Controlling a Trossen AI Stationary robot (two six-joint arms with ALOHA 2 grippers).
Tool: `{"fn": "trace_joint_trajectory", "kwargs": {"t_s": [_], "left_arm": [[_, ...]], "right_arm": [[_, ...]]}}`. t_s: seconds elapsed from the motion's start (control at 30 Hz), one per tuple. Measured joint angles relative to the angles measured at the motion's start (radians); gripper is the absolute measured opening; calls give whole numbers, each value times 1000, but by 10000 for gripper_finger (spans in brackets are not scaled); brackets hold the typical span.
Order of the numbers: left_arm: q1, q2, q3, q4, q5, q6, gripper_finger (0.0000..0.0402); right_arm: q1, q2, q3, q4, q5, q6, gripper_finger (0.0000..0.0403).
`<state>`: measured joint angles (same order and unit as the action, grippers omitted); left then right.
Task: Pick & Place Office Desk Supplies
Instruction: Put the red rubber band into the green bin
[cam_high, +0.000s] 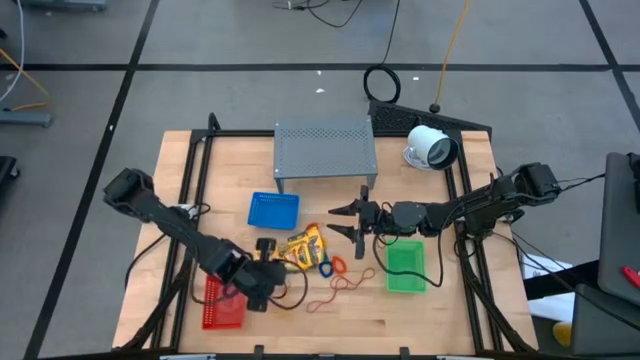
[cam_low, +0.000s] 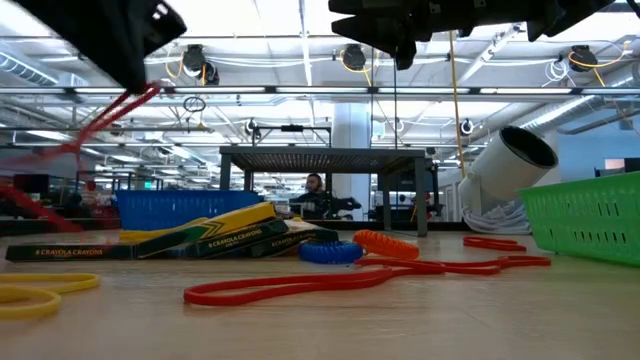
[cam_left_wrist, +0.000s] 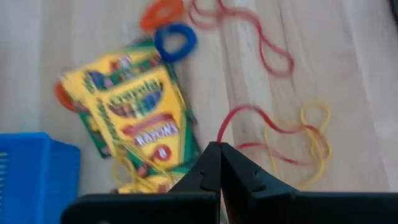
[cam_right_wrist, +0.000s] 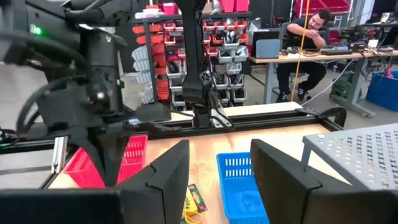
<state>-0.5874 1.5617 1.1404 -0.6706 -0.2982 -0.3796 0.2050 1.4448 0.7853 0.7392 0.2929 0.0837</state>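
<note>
At about eight o'clock on the table (cam_high: 440, 300), the red basket (cam_high: 222, 306) sits under the left arm. The left gripper (cam_left_wrist: 219, 163) hangs just beside it, its fingers pressed together on a red rubber band (cam_left_wrist: 245, 121); the left wrist view shows that pinch, the loop rising from the tips and trailing onto the wood beside a yellow band (cam_left_wrist: 314, 134). The low view alone shows the band lifted clear of the table, stretched slantwise toward the gripper.

At the centre lie the yellow crayon packs (cam_high: 305, 247), fanned and overlapping, printed with green lettering. The blue basket (cam_high: 273, 209) sits at their eleven o'clock. A blue loop (cam_high: 325, 268) and an orange loop (cam_high: 339, 265) lie at the packs' four o'clock, thick and small, with thin red bands (cam_high: 347, 285) sprawled beyond.

The right gripper (cam_high: 345, 222) hovers at the packs' two o'clock, its fingers spread with nothing between them. The green basket (cam_high: 406, 267) lies at four o'clock on the table.

The table is pale wood. The right wrist view shows a workshop with red bins and a person seated at a desk.
</note>
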Motion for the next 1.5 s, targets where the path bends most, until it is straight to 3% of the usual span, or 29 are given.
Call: {"fn": "trace_joint_trajectory", "kwargs": {"t_s": [0.33, 0.7, 1.23, 1.5], "left_arm": [[34, -66, 2, 99, -121, 74, 1], [139, -72, 2, 336, -200, 294, 0], [270, -72, 2, 543, -202, 471, 0], [293, -72, 68, 543, -200, 557, 0]], "right_arm": [[2, -65, -1, 177, 47, -129, 160], [32, -195, -1, 39, 43, -118, 160], [113, -198, -1, -92, 47, -35, 160], [111, -189, -1, -185, 54, 62, 160]]}}
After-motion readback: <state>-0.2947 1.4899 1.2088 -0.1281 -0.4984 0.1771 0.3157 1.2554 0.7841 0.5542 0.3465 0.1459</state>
